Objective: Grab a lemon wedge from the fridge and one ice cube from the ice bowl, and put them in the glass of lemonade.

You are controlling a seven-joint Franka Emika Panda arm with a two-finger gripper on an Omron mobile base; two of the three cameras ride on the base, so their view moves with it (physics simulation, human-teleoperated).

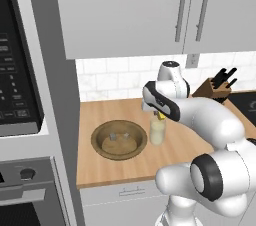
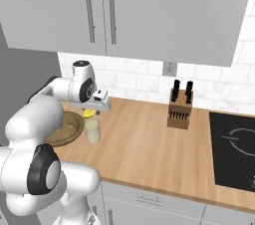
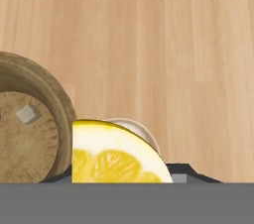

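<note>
My gripper [image 1: 160,115] hangs just above the glass of lemonade [image 1: 157,131], shut on the lemon wedge [image 3: 111,156]. The wedge is bright yellow and sits between the fingers, directly over the glass rim [image 3: 143,130]. From the right, the wedge [image 2: 88,113] shows over the glass [image 2: 92,131]. Left of the glass stands the ice bowl [image 1: 119,140], brown and wide, with two small ice cubes [image 1: 114,136] in it. In the hand view, one ice cube [image 3: 27,114] lies inside the bowl [image 3: 47,96]. The fridge is out of view.
A knife block [image 2: 179,112] stands at the back of the wooden counter [image 2: 144,149], with a black cooktop [image 2: 234,149] to its right. Wall cabinets [image 1: 130,10] hang above. A microwave [image 1: 15,70] and an oven fill the tall unit left of the counter.
</note>
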